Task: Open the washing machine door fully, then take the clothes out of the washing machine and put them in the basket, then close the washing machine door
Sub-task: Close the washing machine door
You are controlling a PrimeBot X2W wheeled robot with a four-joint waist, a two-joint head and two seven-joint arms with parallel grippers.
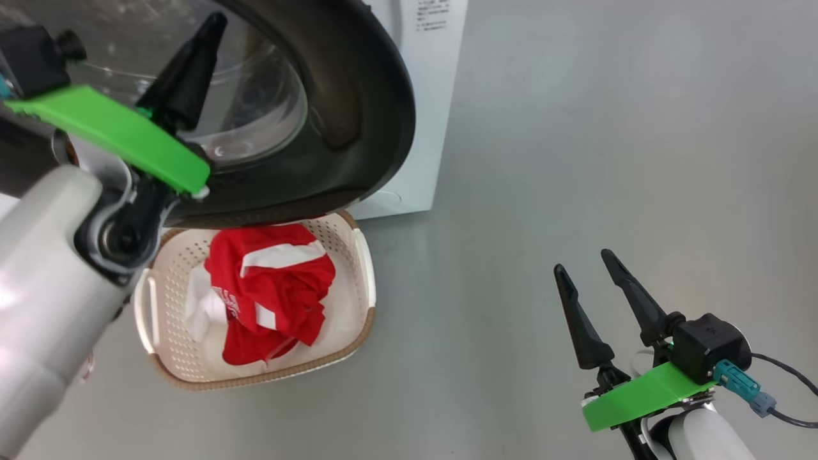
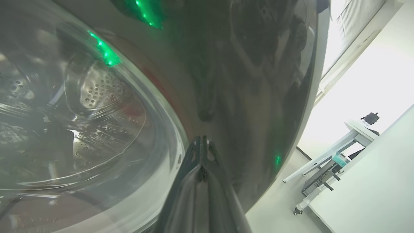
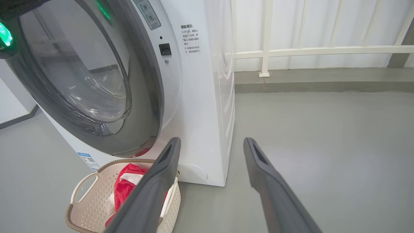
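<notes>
Up close, the left hand (image 1: 215, 23) has its two dark fingers pinched together with nothing between them. Its pale forearm rises from the lower left and the tips point at the washing machine door (image 1: 367, 108). From the left wrist, that closed hand (image 2: 202, 139) sits right at the door's glossy black ring (image 2: 245, 84), where its own reflection meets it; I cannot tell whether it actually touches. The steel drum shows through the domed glass beside it.

Well apart on the right, the right hand (image 1: 583, 262) hovers low over the grey floor (image 1: 575, 128), its fingers spread wide and empty, pointing up and away. Its wrist view looks between those fingers (image 3: 255, 161) at the white washing machine (image 3: 200, 113). The door (image 3: 147, 97) stands open, away from the front, with a dark latch socket just past its rim, printed text and a blue label. Below the door sits the basket (image 1: 359, 275), and the red and white clothes (image 1: 268, 287) are heaped inside it.
</notes>
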